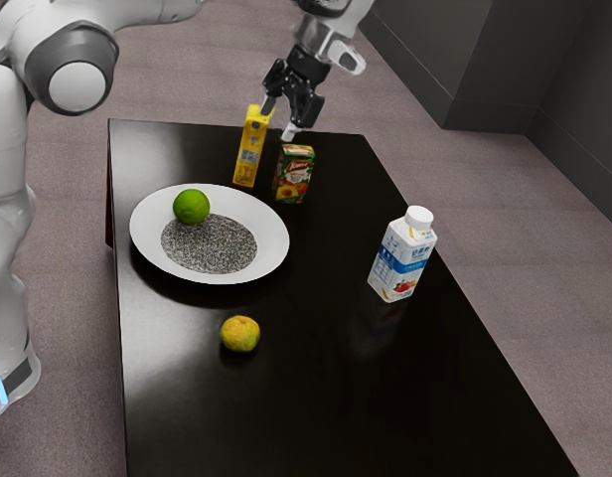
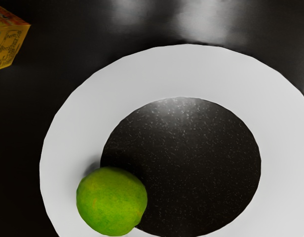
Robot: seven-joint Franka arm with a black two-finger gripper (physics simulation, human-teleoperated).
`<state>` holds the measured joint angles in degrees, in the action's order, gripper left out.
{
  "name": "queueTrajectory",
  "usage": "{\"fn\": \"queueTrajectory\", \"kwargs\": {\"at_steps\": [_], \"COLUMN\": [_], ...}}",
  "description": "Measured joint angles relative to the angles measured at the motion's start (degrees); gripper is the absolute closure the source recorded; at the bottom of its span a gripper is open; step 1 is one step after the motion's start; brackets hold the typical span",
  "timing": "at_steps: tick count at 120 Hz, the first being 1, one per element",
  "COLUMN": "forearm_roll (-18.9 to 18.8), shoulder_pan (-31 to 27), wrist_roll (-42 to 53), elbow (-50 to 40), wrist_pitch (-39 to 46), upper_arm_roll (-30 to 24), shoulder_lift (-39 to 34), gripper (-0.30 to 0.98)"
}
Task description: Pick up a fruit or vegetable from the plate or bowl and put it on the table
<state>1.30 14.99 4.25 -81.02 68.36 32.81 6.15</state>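
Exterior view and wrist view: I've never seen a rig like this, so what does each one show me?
One white robot arm ends in a black two-finger gripper. The exterior view comes from beside the arm; the wrist view, from its hand, looks at the plate. A green fruit sits on it. The dark table also bears a yellow carton, a small green-and-red box, a white capped carton and a yellowish fruit. The gripper is open, holding nothing.

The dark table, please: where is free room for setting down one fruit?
Free: the table between plate and white carton, and its near end, below the yellowish fruit in the exterior view. Crowded: beyond the plate, where yellow carton and juice box stand close.
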Motion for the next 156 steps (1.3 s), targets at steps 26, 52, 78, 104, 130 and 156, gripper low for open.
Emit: {"fn": "queueTrajectory", "kwargs": {"at_steps": [26, 52, 78, 104, 130, 156], "forearm_roll": [7.11, 6.91, 4.76, 1.59, 3.0, 4.22], "shoulder_pan": [-6.21, -5.83, -2.4, -1.42, 2.28, 9.04], "wrist_roll": [1.82, 3.16, 5.9, 13.56, 33.78, 52.84], "elbow": [-0.13, 10.48, 11.46, 9.81, 8.05, -4.77], "wrist_pitch": [11.73, 13.42, 8.87, 5.42, 6.35, 10.55], "upper_arm_roll": [-0.52, -0.54, -0.94, -0.62, -0.75, -0.87], "shoulder_lift": [0.94, 0.13, -1.24, -1.7, -1.82, -5.72], "gripper": [0.0, 0.0, 0.0, 0.0, 0.0, 0.0]}}
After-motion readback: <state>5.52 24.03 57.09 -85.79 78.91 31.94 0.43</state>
